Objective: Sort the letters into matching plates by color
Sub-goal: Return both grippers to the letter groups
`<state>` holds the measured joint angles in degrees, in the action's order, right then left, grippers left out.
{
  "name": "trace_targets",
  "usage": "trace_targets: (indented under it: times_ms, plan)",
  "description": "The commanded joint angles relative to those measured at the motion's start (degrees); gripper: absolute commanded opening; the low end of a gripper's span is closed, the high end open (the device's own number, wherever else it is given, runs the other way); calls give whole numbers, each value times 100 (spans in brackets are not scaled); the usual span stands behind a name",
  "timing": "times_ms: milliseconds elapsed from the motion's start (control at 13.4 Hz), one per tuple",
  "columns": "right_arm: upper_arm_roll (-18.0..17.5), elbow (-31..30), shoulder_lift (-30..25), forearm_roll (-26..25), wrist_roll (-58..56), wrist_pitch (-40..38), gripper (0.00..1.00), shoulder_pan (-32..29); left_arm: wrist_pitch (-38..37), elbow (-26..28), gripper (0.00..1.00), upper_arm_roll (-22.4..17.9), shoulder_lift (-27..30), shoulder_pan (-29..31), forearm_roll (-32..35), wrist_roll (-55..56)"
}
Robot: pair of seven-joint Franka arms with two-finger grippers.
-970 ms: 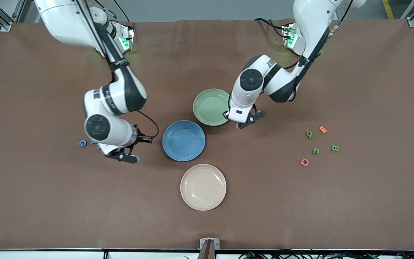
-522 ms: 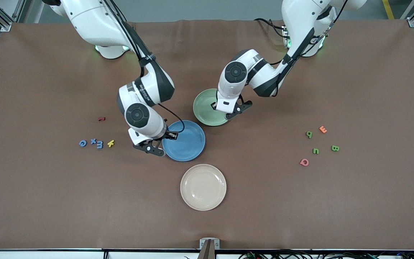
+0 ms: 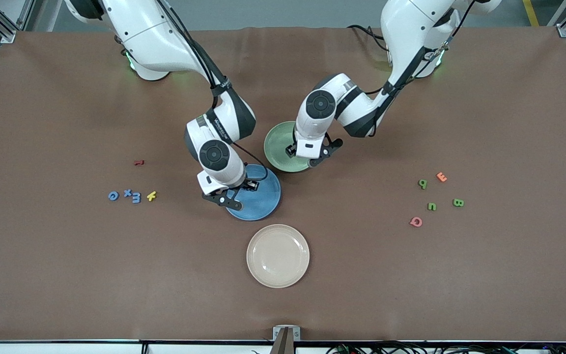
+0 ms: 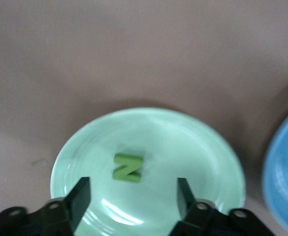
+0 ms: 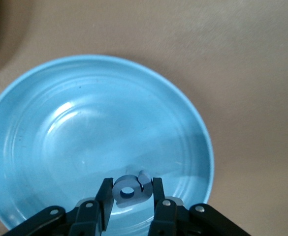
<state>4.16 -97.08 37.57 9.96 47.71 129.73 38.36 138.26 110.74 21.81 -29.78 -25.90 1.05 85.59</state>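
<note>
I hold a light, soft blue letter [image 5: 130, 191] edgewise in the closed right gripper [image 5: 130, 196] over the blue plate [image 5: 45, 123], while the left gripper [image 4: 132, 196] stands open over the green plate [image 4: 208, 162].

Cream plate [image 3: 277, 255]: lay on the brown table [image 3: 47, 275], nearest the front camera. Red letter [image 3: 138, 162] and yellow letter [image 3: 151, 196]: toward the right arm's end. Orange letter [image 3: 441, 177] and pink letter [image 3: 415, 221]: toward the left arm's end, well apart.
</note>
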Motion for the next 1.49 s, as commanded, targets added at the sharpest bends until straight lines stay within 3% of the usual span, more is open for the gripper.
trace_targets:
  times_ms: [0,224,373,448,522,597,746,970,1269,1418]
  plan:
    - [41,-13,57,85,98,52,17,171,-71,35,100,-10,419,548,27,-286]
    - [50,-31,66,129,98,43,18,233,-184,35,100,-19,657,1146,27,-1111]
    - [50,-31,66,129,98,35,31,233,-430,52,100,-19,763,1664,131,-1945]
    - [50,-31,66,129,98,0,44,242,-544,61,100,-19,789,1884,202,-2323]
    - [50,-31,57,129,98,-27,77,251,-641,70,100,-19,816,2069,281,-2745]
    - [50,-39,49,129,98,-36,97,233,-651,70,99,-19,807,2289,386,-3210]
    - [68,-31,-39,120,72,-323,100,189,-642,44,98,-19,737,2597,649,-4150]
    - [147,-31,-679,50,-16,-1166,100,-134,-642,44,96,-19,640,3185,1282,-5303]
    - [156,-65,-1374,15,-788,-2003,100,-820,-520,70,89,-19,447,3889,1389,-6991]
    - [156,-240,-1620,-317,-1017,-2206,100,-1049,-266,105,86,-19,281,4118,1398,-7493]
